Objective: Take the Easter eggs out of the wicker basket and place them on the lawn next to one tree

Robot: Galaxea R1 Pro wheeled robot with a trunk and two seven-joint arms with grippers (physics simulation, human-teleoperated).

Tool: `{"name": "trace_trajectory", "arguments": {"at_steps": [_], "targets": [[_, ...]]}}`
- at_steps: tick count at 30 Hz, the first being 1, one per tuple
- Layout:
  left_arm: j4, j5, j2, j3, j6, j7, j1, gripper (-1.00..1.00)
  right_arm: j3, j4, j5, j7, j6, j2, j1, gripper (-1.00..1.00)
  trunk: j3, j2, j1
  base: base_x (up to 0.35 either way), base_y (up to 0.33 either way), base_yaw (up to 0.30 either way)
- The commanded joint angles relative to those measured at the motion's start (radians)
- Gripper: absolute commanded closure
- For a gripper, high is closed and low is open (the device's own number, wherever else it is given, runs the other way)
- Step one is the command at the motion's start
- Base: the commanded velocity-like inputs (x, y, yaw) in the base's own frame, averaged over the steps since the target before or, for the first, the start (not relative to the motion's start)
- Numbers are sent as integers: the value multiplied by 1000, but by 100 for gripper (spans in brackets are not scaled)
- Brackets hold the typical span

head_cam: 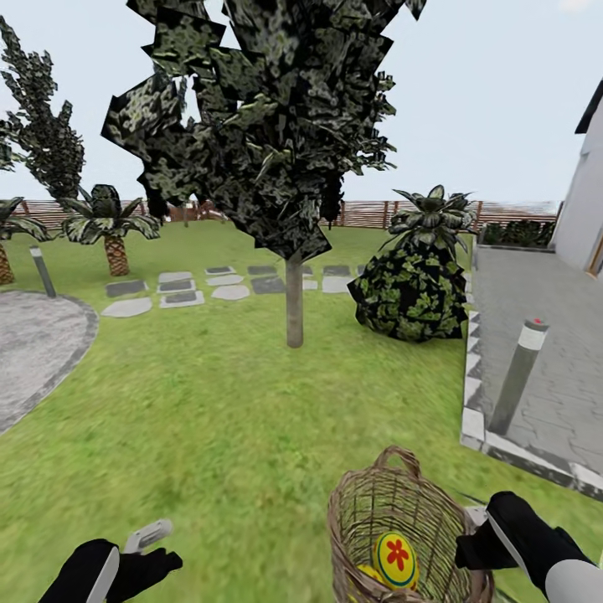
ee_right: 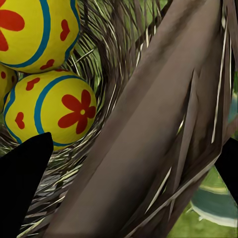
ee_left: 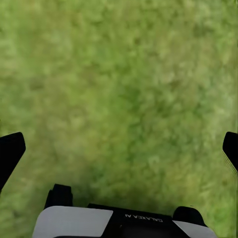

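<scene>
So my right hand [head_cam: 479, 536] is at the basket [head_cam: 402, 519], lower right of the head view. Its two fingers straddle the rim and I can't tell if they've actually clamped yet. My left hand [ee_left: 119, 148] is spread wide over bare lawn [head_cam: 209, 419], holding nothing. The eggs [ee_right: 54, 106] are all down inside; I see one [head_cam: 395, 559] from the head cam, at least two from the wrist.

Worry: if I lift by that thin wicker rim the basket could tip, and the eggs would roll out nowhere near the tree [head_cam: 294, 310], which is up mid-frame, well away.
</scene>
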Motion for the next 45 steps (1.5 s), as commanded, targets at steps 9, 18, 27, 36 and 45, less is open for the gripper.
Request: {"name": "trace_trajectory", "arguments": {"at_steps": [9,18,27,36,45], "targets": [[-1,7,0,2,6,1,-1,-100,3,-3,-4,10,5,-2,-1,100,-1,-1,1,337,0,139],[-2,8,0,3,7,1,-1,-100,4,-3,-4,9,5,0,-1,100,-1,-1,1,337,0,176],[-2,7,0,3,7,1,-1,-100,5,-2,-4,9,5,3,-1,100,-1,-1,1,337,0,255],[-2,9,0,2,7,1,-1,-100,5,-2,-3,9,5,5,-1,100,-1,-1,1,337,0,255],[-2,9,0,3,7,1,-1,-100,5,-3,-3,9,5,5,-1,100,-1,-1,1,337,0,255]]}}
